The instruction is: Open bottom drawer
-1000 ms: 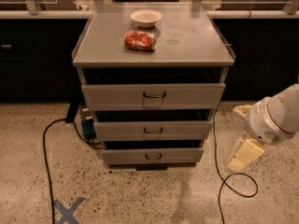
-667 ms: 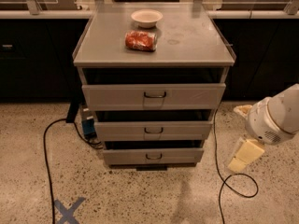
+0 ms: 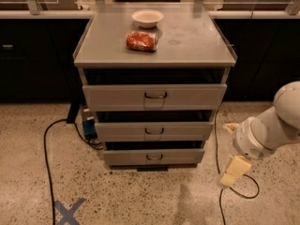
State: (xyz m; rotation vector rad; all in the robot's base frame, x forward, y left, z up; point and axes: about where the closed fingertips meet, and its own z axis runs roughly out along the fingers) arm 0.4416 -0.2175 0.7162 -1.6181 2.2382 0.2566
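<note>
The bottom drawer (image 3: 153,157) is the lowest grey front of the metal cabinet (image 3: 154,46), with a small dark loop handle (image 3: 154,157). A dark gap shows above its front. My gripper (image 3: 232,149) hangs on the white arm at the right, low over the floor and to the right of the bottom drawer, apart from it. Its two cream fingers stand apart, one fingertip (image 3: 234,171) low and the other (image 3: 230,126) higher. It is open and holds nothing.
The middle drawer (image 3: 153,131) and the tall top drawer (image 3: 154,96) sit above. A white bowl (image 3: 147,18) and a red can (image 3: 141,41) lie on the cabinet top. Black cables (image 3: 47,153) run on the speckled floor at left and right. A blue tape cross (image 3: 68,212) marks the floor.
My gripper has moved a little down and to the left, closer to the cabinet's lower right corner. The drawers have not moved.
</note>
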